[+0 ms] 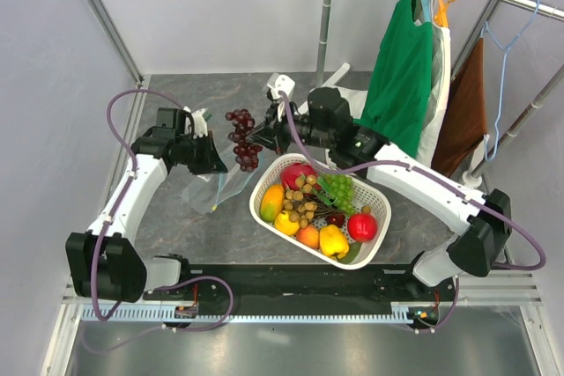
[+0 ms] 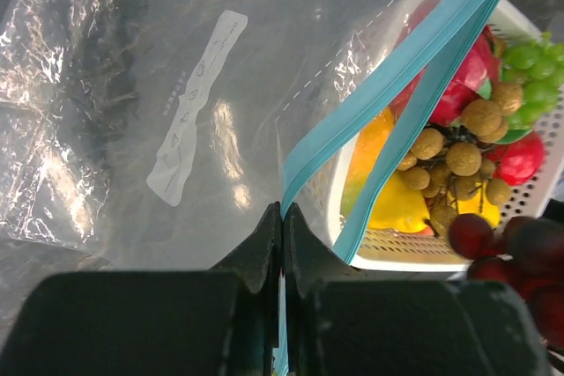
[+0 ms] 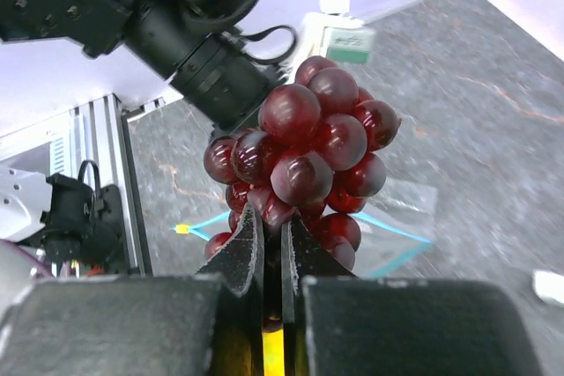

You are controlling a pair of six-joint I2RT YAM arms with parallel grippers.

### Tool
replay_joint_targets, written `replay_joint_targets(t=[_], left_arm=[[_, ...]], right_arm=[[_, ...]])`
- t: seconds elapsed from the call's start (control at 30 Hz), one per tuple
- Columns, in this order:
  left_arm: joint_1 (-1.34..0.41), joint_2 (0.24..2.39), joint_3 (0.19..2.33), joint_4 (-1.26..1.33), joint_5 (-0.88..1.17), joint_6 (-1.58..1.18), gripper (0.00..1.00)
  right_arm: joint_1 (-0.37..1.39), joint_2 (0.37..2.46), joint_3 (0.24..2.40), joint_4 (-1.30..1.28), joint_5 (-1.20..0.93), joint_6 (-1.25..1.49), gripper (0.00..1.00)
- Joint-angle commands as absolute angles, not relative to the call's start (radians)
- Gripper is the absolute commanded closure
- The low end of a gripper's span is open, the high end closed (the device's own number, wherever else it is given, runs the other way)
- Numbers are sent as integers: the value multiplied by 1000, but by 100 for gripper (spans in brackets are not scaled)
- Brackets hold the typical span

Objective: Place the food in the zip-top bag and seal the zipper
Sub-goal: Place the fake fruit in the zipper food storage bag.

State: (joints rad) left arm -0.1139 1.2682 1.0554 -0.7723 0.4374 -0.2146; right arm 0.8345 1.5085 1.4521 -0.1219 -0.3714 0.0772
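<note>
Bench [image 1: 176,235]: grey, marbled; both arms are reached out over its far half.

White perforated basket [image 1: 256,204]: set mid-bench, and the rest of the food is piled in it (mango, longan-like brown berries, green grapes, red and yellow pieces).

Zip-top bag [image 1: 216,189]: clear and floppy, draped on the bench just beside the basket at its 9 o'clock. No food can be seen inside it.

Grape cluster [image 1: 242,145]: dark red, lifted clear of the basket, hanging above the bag's upper end. From the right wrist, the bag's teal edge is seen below and beyond the cluster.

Zipper [image 2: 401,85]: in the left wrist view the teal strip runs from 6 o'clock up to 1 o'clock. Its two halves are seen parted into a V, so the mouth is judged wide open. The grapes show at 4 o'clock in that view, on the basket side of the strip.

Left arm [image 1: 141,182]: its jaws are pressed together, pinching one side of the zipper about midway along.

Right arm [image 1: 423,187]: its jaws are closed on the underside of the grape cluster, probably on the stem, though that is hidden.

Judgement: the next move turns on the cluster being lined up along the strip's long axis and lowered between its two halves. The left arm is the nearer to that gap, and the opening may snag the cluster.
</note>
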Motion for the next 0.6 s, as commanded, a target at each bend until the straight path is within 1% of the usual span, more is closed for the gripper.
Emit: replay_joint_targets(t=[0.0, 0.1, 0.2, 0.3, 0.43, 0.57], left_arm=[[-52, 1295, 1100, -781, 621, -265, 98], [-25, 1304, 1100, -784, 717, -273, 98], [-21, 1299, 1091, -784, 765, -275, 98], [-20, 1293, 1086, -784, 794, -278, 98], [-3, 1289, 1088, -782, 851, -290, 98], [58, 1296, 1086, -782, 928, -308, 98]], right_arm=[[882, 1519, 1347, 227, -338, 111, 100], [906, 1535, 1264, 345, -315, 72, 100], [919, 1566, 1213, 414, -275, 29, 100], [919, 1601, 1198, 433, -249, 8, 100], [919, 1614, 1171, 430, -270, -43, 100], [919, 1608, 1114, 410, -310, -125, 100]])
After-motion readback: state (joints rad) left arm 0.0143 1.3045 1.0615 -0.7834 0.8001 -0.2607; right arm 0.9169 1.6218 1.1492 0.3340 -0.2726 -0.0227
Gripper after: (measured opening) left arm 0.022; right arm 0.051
